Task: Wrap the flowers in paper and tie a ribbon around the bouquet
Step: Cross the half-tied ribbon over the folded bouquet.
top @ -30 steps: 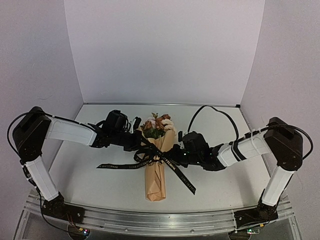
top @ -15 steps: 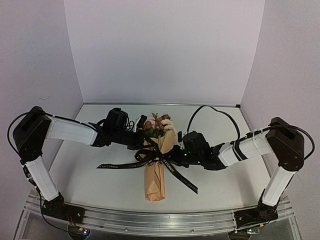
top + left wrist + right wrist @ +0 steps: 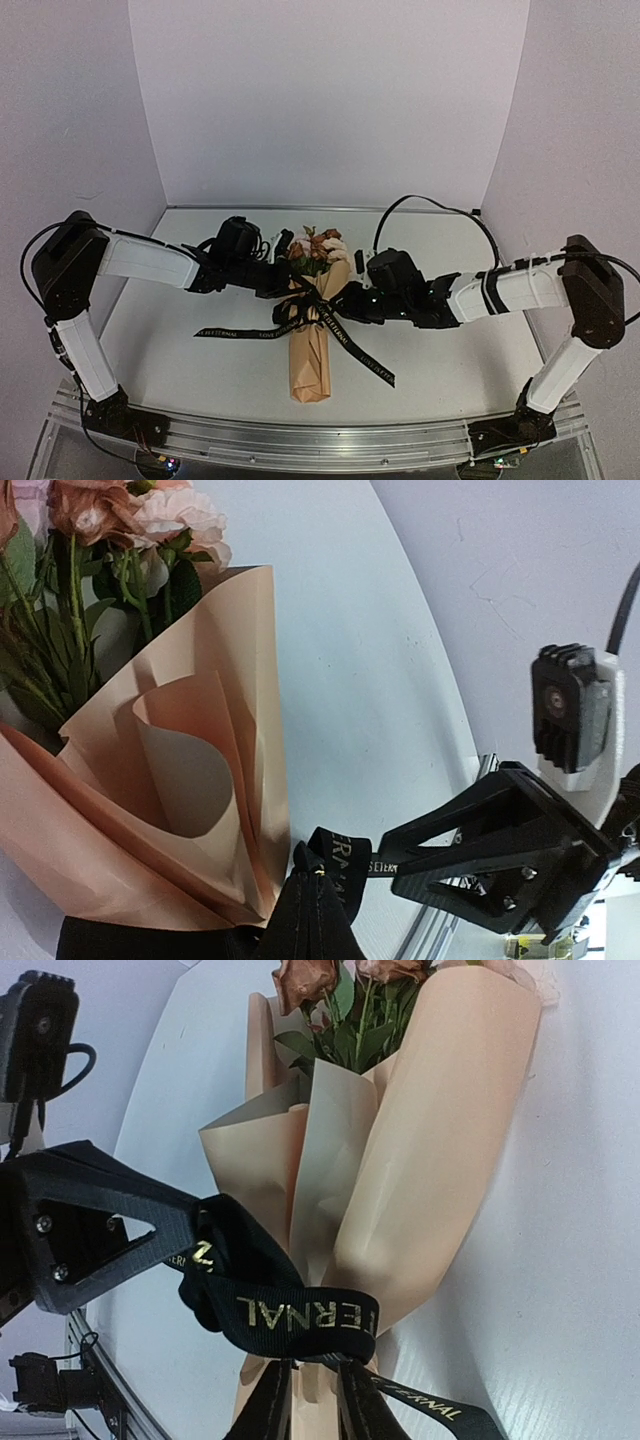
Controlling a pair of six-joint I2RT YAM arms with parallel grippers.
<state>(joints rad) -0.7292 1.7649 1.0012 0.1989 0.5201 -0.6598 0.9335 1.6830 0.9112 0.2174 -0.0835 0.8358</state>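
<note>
The bouquet lies mid-table as a tan paper cone, with the flowers at its far end. The black ribbon is knotted round its waist, one tail trailing left and one trailing to the near right. My left gripper is shut on a ribbon loop just left of the knot. On the knot's right side, my right gripper stands open, fingers slightly apart under the lettered ribbon band. Its place in the top view is beside the cone.
White walls close in the table at the back and both sides. An aluminium rail runs along the near edge between the arm bases. A black cable arcs above my right forearm.
My right gripper's jaws have parted and let go of the ribbon loop, and that arm has stretched out lower. The left gripper has stayed shut on its loop.
</note>
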